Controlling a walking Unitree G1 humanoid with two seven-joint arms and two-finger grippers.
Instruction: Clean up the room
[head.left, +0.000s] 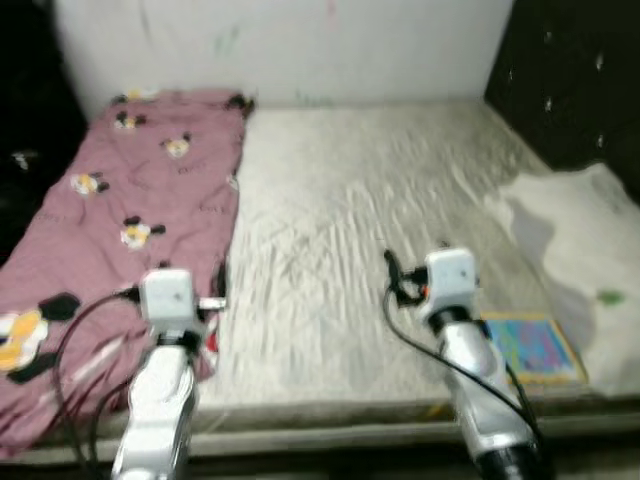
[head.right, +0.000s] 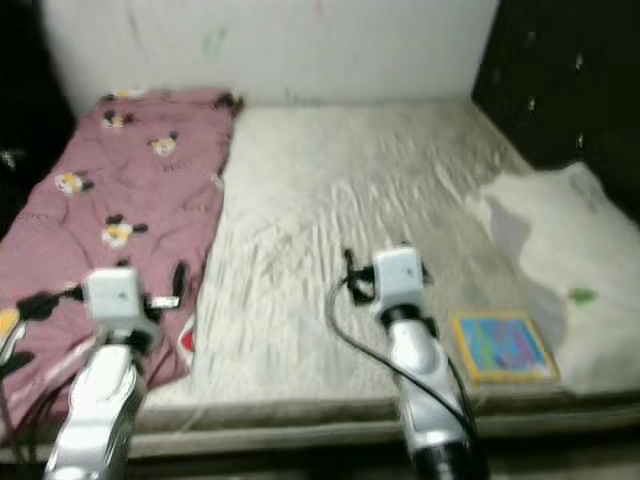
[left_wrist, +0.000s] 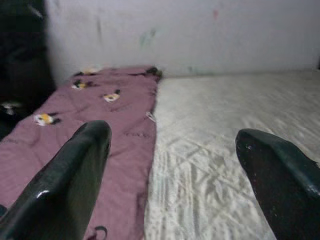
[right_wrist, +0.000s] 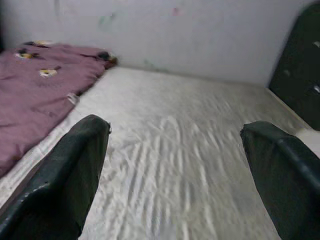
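Observation:
A bed with a wrinkled cream sheet (head.left: 360, 200) lies before me. A pink blanket (head.left: 150, 190) printed with cartoon mice covers its left side. A colourful book (head.left: 530, 347) lies flat near the front right corner, beside a crumpled white cloth (head.left: 585, 250). My left arm (head.left: 165, 350) is raised over the blanket's front edge, and my left gripper (left_wrist: 172, 135) is open with nothing between its fingers. My right arm (head.left: 465, 340) reaches over the sheet just left of the book. My right gripper (right_wrist: 175, 127) is also open and holds nothing.
A white wall (head.left: 300, 40) with faint marks runs behind the bed. A dark padded headboard (head.left: 570, 70) stands along the right side. Dark space (head.left: 25, 120) lies left of the bed. The mattress front edge (head.left: 330, 425) is close below my arms.

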